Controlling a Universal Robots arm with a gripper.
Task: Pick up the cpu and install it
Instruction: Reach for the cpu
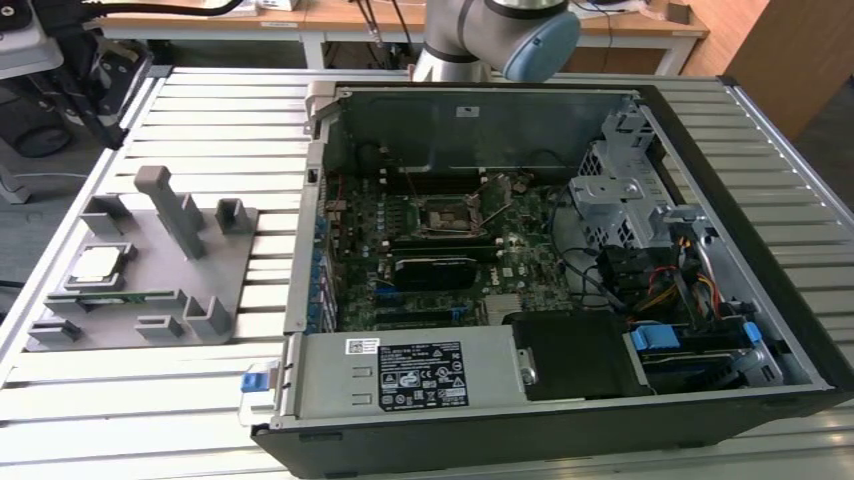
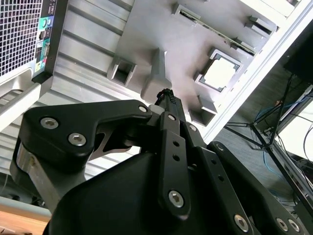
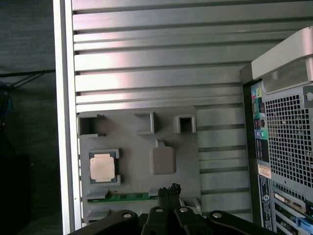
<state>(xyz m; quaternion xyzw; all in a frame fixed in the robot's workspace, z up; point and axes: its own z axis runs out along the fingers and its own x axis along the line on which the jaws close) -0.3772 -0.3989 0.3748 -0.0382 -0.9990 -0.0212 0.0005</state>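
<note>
The ribbed aluminium table (image 1: 200,90) carries an open computer case (image 1: 467,120) and, beside it, a matte grey holder (image 1: 227,280) (moulded posts and pockets). The shiny square cpu (image 3: 102,167) sits in one pocket, apart from the gripper (image 3: 169,188), whose jaws are pressed together and empty.

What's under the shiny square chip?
The cpu sits on the gray holder tray, framed by raised edges. The tray lies on the slatted metal table. The chip covers the patch of tray right beneath it, so that patch cannot be seen.
</note>
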